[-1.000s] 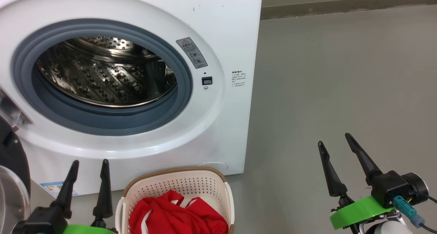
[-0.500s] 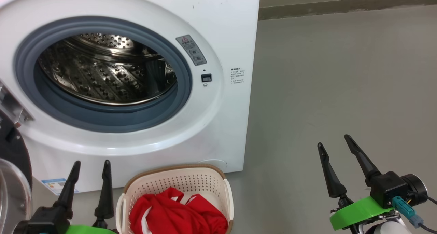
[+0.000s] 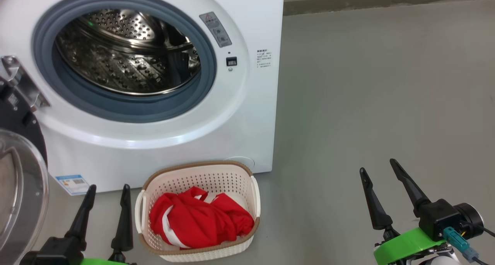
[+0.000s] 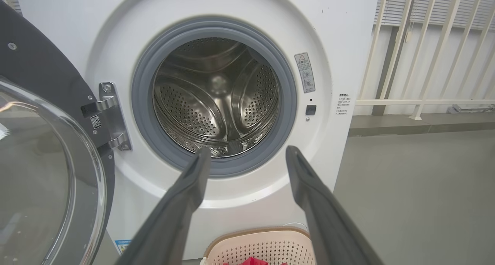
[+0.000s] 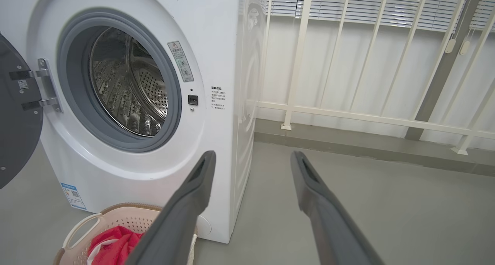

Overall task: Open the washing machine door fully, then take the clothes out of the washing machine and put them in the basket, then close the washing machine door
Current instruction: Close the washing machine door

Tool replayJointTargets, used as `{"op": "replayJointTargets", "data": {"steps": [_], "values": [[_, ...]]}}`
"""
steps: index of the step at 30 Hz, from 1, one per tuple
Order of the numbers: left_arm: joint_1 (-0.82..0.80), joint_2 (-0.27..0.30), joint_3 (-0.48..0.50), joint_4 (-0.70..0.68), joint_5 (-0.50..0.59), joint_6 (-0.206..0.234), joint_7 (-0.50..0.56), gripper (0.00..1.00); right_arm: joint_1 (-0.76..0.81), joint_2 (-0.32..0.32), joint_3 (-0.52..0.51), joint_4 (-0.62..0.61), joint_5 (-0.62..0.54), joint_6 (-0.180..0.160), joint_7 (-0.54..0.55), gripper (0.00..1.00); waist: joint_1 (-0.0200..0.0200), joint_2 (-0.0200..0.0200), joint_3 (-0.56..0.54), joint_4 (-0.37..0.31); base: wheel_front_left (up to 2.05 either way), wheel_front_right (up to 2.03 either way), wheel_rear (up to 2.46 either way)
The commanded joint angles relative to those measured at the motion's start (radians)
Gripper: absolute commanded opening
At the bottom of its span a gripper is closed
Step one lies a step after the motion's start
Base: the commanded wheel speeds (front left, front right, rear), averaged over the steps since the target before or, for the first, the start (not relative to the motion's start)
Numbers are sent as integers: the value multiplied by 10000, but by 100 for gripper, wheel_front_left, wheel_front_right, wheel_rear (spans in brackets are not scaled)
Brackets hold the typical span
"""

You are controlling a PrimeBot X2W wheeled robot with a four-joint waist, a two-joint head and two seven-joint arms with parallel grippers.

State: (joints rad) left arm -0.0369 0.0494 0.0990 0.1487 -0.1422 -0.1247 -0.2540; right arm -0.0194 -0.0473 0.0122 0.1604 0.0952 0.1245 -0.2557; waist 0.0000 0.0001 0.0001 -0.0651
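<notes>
The whole head view has swung since a second ago, so the washing machine (image 3: 247,133) now sits higher in it; the camera moved, not the things. The machine stands on the grey floor (image 3: 367,83) with its steel drum (image 3: 127,56) open to view. The washing machine door (image 3: 19,195) hangs swung wide at the machine's left side. The basket (image 3: 201,171) sits just before the machine's lower front, near its right corner, and now shows whole. The clothes (image 3: 197,220) lie heaped inside it. The left tool (image 3: 109,187) hovers before the machine's front, beside the basket, fingers pointing at the machine, still spread wide and holding nothing. The right tool (image 3: 377,166) hangs well off the machine's right side, likewise wide and empty
</notes>
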Motion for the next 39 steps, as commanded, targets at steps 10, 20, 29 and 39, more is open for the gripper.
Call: {"op": "replayJointTargets", "data": {"steps": [10,20,29,39], "values": [[-85,142,383,-454,98,-30,-78,100,-174,-29,237,-257,-38,62,-61,100,0,-1,34,36,-20,20,0],[-93,111,379,-469,215,41,-78,100,-163,-29,261,-235,3,62,-61,100,0,-1,58,130,0,0,0],[-155,80,358,-564,214,231,-78,100,-226,-29,362,-221,-41,62,-61,100,0,-1,100,739,0,0,0],[-215,73,347,-842,149,345,-78,100,-480,-29,587,-254,-65,62,-61,100,0,-1,263,1868,0,0,0]]}}
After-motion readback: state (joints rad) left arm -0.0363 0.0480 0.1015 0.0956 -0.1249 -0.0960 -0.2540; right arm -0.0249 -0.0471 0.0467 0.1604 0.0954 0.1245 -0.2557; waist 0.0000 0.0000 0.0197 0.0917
